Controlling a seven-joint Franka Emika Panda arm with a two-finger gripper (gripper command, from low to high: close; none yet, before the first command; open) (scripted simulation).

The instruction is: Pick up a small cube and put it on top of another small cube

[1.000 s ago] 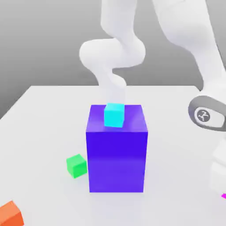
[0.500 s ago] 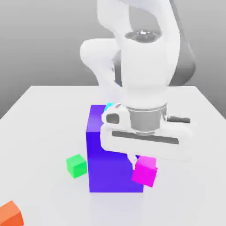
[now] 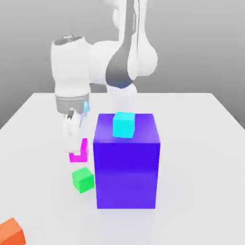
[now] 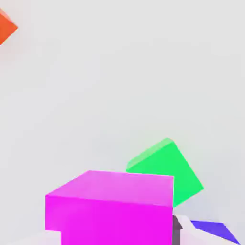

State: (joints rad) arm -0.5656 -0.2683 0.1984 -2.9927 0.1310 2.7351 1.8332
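A white robot arm's tool (image 3: 75, 149) is clenched on the magenta cube (image 3: 79, 152), held in the air just above and slightly behind the green cube (image 3: 83, 179) on the white bench (image 3: 38, 143). Risk: the held cube looks off-centre over the green one, so letting go now could tip it off. From the green cube, a tall purple-blue block (image 3: 127, 160) stands close at 3 o'clock – little side room for the tool – with a cyan cube (image 3: 124, 124) on top. An orange cube (image 3: 9, 232) lies well apart at 7 o'clock.
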